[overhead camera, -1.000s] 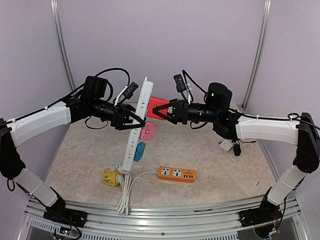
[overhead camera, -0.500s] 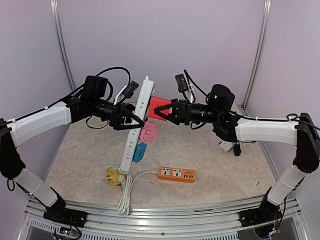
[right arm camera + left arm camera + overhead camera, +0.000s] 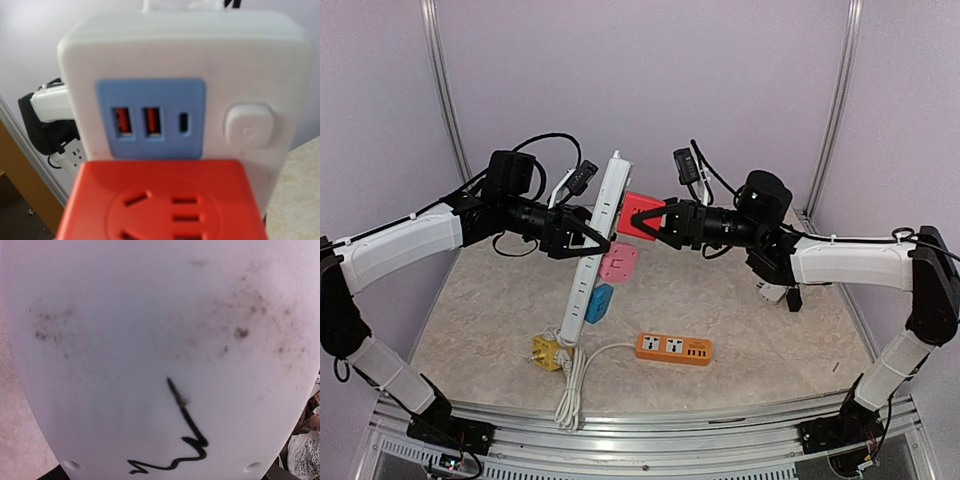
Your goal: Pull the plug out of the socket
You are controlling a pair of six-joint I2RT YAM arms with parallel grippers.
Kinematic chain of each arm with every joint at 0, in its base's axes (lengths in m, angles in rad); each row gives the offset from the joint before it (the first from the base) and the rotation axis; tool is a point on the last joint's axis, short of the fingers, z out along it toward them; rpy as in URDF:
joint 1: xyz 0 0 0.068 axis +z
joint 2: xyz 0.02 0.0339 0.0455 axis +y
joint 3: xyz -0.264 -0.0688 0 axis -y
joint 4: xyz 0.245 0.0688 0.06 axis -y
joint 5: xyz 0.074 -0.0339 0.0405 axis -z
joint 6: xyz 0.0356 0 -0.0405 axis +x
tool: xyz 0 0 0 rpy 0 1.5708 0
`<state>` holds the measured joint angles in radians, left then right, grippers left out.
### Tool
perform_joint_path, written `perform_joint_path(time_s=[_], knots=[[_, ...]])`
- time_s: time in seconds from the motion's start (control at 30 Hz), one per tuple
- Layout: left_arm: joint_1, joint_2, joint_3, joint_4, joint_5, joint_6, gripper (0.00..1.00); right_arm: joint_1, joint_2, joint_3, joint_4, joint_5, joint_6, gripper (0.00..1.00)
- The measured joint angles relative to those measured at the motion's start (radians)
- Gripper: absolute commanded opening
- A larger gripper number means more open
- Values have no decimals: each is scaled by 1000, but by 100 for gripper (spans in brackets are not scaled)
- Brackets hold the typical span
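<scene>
A white power strip (image 3: 608, 190) is held up off the table (image 3: 750, 340), tilted, its far end high and its near end low by a yellow cube socket (image 3: 544, 352). The left gripper (image 3: 592, 241) is clamped across the strip's middle from the left, and its wrist camera sees only the strip's white back with a black scribble. The red plug (image 3: 631, 209) sits against the strip's right face near the far end, just below a blue USB panel. The right gripper (image 3: 646, 222) is closed on it from the right. A pink plug (image 3: 618, 263) and a blue plug (image 3: 599, 303) sit lower on the strip. An orange socket bar (image 3: 674, 348) lies near the front.
</scene>
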<state>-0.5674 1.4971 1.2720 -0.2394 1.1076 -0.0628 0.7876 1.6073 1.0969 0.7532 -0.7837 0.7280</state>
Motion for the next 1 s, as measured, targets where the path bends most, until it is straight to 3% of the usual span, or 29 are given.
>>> perform_joint_path(time_s=[1.0], knots=[[31, -13, -1, -17, -127, -20, 4, -16, -23, -14, -77, 49, -68, 5]])
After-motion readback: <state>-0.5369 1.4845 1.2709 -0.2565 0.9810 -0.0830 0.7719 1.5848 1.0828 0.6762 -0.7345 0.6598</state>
